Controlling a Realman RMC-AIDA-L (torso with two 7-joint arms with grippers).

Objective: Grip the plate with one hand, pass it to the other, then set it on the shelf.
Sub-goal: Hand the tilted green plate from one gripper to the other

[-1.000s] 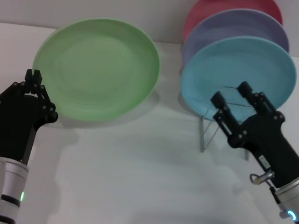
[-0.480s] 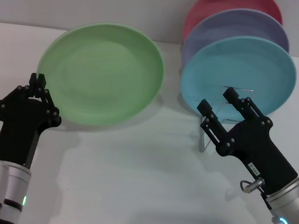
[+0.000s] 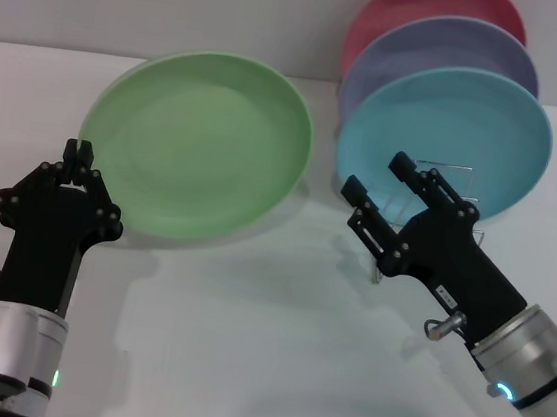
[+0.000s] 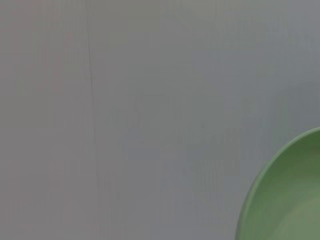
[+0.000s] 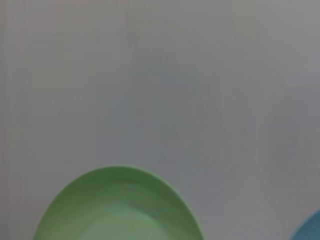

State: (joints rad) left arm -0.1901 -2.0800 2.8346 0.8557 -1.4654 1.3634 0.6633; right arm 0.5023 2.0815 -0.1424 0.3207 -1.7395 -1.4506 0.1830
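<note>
Keep your left gripper (image 3: 79, 151), jaws clamped on the plate (image 3: 201, 139) rim, steady while the right gripper (image 3: 387, 181), jaws spread open, approaches the opposite rim.

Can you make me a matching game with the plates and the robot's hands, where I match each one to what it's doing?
Things:
1. green plate
2. blue plate
3. pink plate
4. right gripper

Places or states:
A. at the very back of the rack
B. held at its rim by the left gripper
C. jaws open, in front of the rack
D. at the front of the rack

Pairs: 1-B, 2-D, 3-A, 4-C
</note>
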